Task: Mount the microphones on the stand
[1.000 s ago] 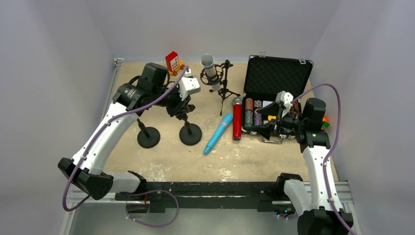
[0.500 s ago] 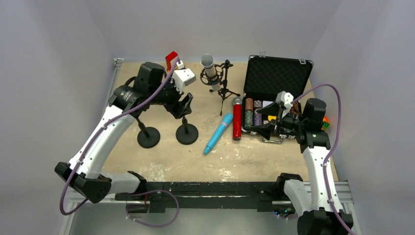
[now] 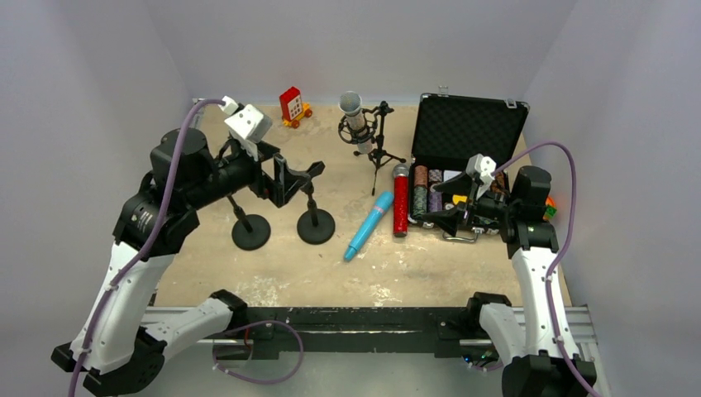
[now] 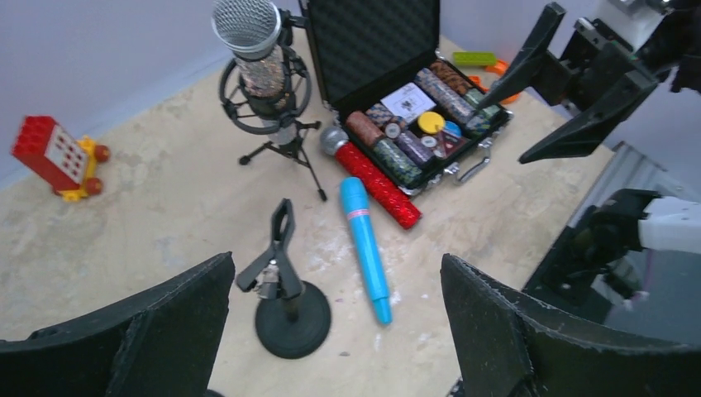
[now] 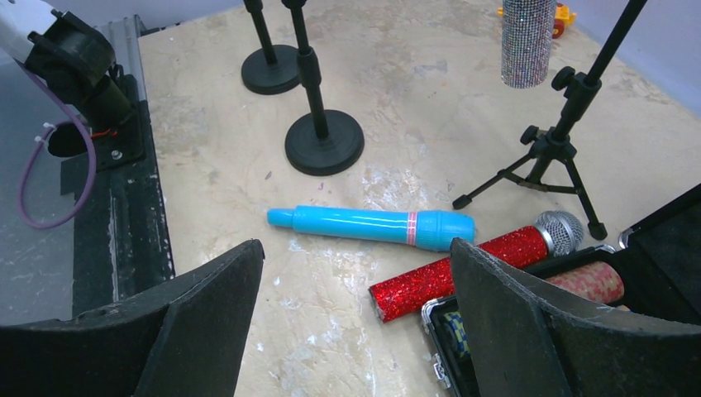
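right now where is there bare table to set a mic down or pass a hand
Bare: the near strip between the round stand bases and the front rail; also the patch in front of the case. Crowded: blue microphone, red microphone and tripod bunch left of the case.

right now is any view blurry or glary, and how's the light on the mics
Top view: soft, even light, faint shadows, nothing blurred. Left wrist view: slightly blurred toward the edges, silver mic crisp, but its own dark fingers block the bottom corners. Right wrist view: sharp, red mic sparkles without glare, blue mic evenly lit.
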Action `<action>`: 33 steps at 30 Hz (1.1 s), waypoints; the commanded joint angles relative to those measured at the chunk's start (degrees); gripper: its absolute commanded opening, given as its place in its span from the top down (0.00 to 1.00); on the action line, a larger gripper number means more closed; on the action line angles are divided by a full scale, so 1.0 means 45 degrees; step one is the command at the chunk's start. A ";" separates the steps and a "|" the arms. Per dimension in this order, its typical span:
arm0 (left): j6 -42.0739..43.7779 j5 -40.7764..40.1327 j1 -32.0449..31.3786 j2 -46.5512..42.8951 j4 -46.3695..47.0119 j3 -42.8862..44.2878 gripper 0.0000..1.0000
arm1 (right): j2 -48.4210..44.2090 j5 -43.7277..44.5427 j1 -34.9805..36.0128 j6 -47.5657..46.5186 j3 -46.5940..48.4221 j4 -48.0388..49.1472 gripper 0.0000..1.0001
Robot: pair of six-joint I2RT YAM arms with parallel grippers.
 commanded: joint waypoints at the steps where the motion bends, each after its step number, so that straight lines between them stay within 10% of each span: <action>1: -0.2465 0.1755 -0.0080 0.0393 0.0558 -0.0337 0.03 | -0.0156 -0.0286 -0.0159 -0.0329 0.0148 0.0083 0.13; 15: -0.2175 -0.3945 -0.5638 0.4867 -0.1196 0.0887 0.07 | -0.0132 0.0248 -0.0585 0.0483 -0.0121 0.0783 0.13; 33: -0.2933 -0.5067 -0.6133 0.7527 0.1252 -0.1510 0.06 | -0.0254 0.0957 -0.0720 0.0860 -0.0303 0.1179 0.13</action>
